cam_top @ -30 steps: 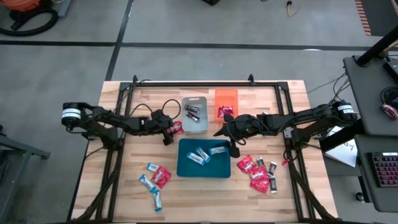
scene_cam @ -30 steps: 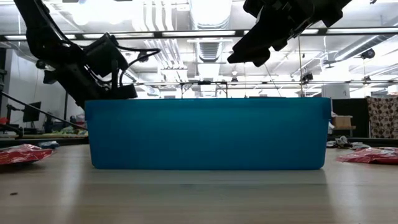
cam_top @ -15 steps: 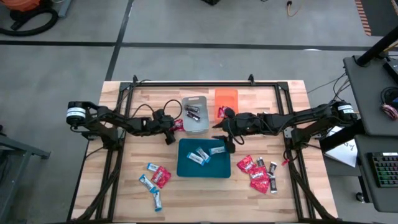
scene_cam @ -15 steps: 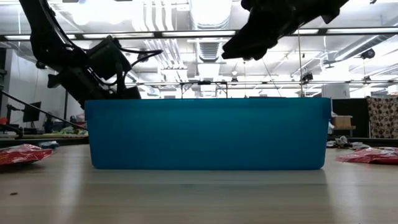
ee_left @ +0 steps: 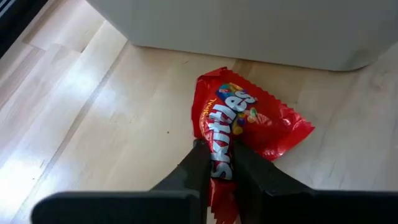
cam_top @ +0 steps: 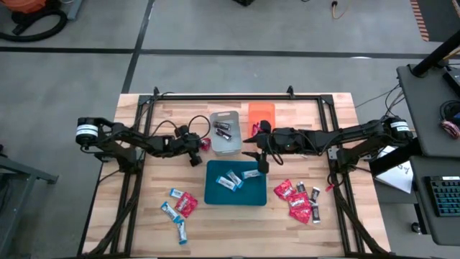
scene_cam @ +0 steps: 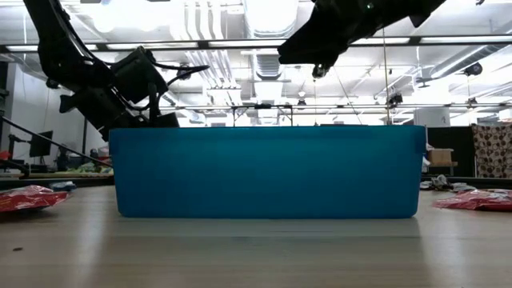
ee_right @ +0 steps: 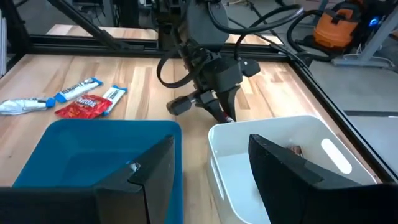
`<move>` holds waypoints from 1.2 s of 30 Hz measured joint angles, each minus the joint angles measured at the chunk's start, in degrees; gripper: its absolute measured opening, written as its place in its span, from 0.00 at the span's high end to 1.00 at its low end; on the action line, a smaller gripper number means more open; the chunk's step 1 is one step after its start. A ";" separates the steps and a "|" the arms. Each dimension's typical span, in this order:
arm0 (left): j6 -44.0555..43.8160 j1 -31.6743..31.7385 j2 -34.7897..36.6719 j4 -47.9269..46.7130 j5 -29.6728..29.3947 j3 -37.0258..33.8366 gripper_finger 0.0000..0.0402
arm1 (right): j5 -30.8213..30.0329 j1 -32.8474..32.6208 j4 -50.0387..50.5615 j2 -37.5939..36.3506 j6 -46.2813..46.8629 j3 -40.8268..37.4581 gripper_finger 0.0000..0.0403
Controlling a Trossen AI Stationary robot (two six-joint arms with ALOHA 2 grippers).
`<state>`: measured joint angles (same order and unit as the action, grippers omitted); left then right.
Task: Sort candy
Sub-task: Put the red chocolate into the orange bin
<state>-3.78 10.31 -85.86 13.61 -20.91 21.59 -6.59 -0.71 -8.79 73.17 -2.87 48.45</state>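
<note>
The left gripper (ee_left: 222, 163) pinches a red packet (ee_left: 245, 121) lying on the table beside the grey tray (cam_top: 224, 133), so next comes lifting it to the grey tray, while the right gripper (ee_right: 210, 163) waits open above the trays.

My workplace: robotics lab or workshop, industrial hall. I work at wooden slat table (cam_top: 165, 108) on black metal frame (cam_top: 223, 96), standing on grey concrete floor (cam_top: 215, 29) marked with dark lines. Low view: high open ceiling, pipes and ducts (scene_cam: 264, 24), strip lights (scene_cam: 232, 42). Orange shop vacuum (ee_right: 333, 25) beyond table. Neighbouring desk (cam_top: 431, 108) carries keyboard (cam_top: 445, 194), cables.
</note>
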 joint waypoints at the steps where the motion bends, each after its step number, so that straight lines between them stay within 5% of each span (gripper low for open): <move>1: 0.04 0.00 0.44 -0.13 0.13 -0.01 0.93 | 0.01 0.00 -0.47 0.00 -0.12 0.00 0.52; 10: 0.06 -0.01 10.07 -4.80 0.71 -0.23 0.96 | -0.43 0.00 -14.55 0.00 -8.77 0.00 0.52; 16: -0.13 -0.07 18.80 -5.38 -0.71 -0.20 0.96 | -8.00 0.00 -24.30 0.00 -16.79 0.04 0.52; 23: 0.28 -0.16 28.02 -4.16 -2.30 -0.18 0.96 | -11.42 0.00 -24.61 0.00 -16.65 0.04 0.52; 36: 0.05 -4.92 31.50 20.43 10.67 -0.07 0.96 | 3.06 -0.13 -25.16 0.07 -14.73 -0.20 0.52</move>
<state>-3.73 5.39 -54.37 34.04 -10.24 21.52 -3.53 -0.84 -33.95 73.23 -17.61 48.25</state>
